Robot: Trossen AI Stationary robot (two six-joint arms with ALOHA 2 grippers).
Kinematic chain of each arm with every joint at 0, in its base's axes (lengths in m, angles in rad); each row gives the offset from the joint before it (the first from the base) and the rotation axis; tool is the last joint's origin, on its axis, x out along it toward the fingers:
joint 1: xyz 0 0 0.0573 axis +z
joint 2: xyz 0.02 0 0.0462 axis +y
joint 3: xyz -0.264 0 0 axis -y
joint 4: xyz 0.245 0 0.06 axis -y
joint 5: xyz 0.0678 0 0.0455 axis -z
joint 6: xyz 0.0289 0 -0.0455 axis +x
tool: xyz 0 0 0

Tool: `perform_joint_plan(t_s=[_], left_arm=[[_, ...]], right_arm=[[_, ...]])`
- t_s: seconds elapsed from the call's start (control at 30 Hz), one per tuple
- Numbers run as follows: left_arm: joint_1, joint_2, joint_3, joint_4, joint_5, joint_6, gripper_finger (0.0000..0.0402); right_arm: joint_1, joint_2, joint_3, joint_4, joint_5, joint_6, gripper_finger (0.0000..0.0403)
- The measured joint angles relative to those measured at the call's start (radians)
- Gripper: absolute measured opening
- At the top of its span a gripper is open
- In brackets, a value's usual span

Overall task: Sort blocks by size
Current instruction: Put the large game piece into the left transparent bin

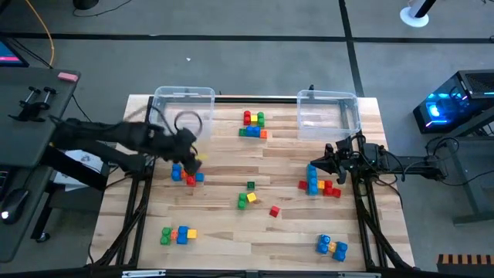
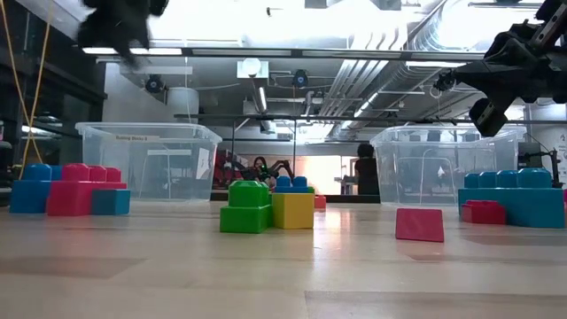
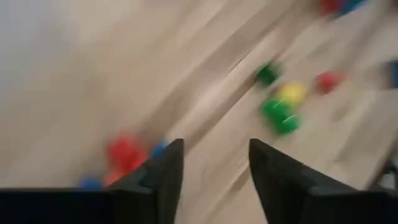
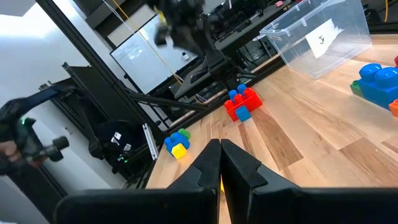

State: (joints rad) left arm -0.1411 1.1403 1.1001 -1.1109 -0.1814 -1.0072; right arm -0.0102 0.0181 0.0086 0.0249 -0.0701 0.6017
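Blocks [image 1: 252, 125] lie scattered mid-frame; our left gripper [image 1: 187, 145], fingers apart and empty, hovers centre-left beside the left bin [image 1: 184, 94]; right gripper [image 1: 326, 161] rests closed.

grey floor [image 1: 231, 46], bright ceiling lights [image 2: 266, 27], glowing computer [image 1: 444, 108].

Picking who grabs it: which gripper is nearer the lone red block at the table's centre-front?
Right gripper nearer the red block; left gripper sits farther across.
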Motion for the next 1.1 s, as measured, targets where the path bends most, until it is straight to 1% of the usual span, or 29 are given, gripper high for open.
perform_joint_plan(t_s=[0.07,0.17,0.27,0.4,0.53,0.63,0.83,1.1], left_arm=[[-0.044,0.05,-0.025,-0.029,0.007,-0.153,0.0201],[-0.079,0.117,-0.054,-0.059,0.007,-0.332,0.0218],[-0.069,0.178,-0.073,-0.053,-0.005,-0.403,0.0223],[-0.034,0.241,-0.099,-0.047,-0.024,-0.448,0.0221],[-0.006,0.302,-0.144,-0.049,-0.022,-0.456,0.0219],[0.026,0.328,-0.181,-0.02,-0.007,-0.458,0.0219],[0.065,0.337,-0.247,0.136,0.039,-0.425,0.0219],[0.083,0.335,-0.293,0.179,0.036,-0.43,0.0214]], right_arm=[[0.0,0.0,0.0,0.0,0.0,0.0,0.0005],[0.0,0.0,0.0,0.0,0.0,0.0,0.0005],[0.0,0.0,0.0,0.0,0.0,0.0,0.0005],[0.0,0.0,0.0,0.0,0.0,0.0,0.0005],[0.0,0.0,0.0,0.0,0.0,0.0,0.0005],[0.0,0.0,0.0,0.0,0.0,0.0,0.0005],[0.0,0.0,0.0,0.0,0.0,0.0,0.0005],[0.0,0.0,0.0,0.0,0.0,0.0,0.0005]])
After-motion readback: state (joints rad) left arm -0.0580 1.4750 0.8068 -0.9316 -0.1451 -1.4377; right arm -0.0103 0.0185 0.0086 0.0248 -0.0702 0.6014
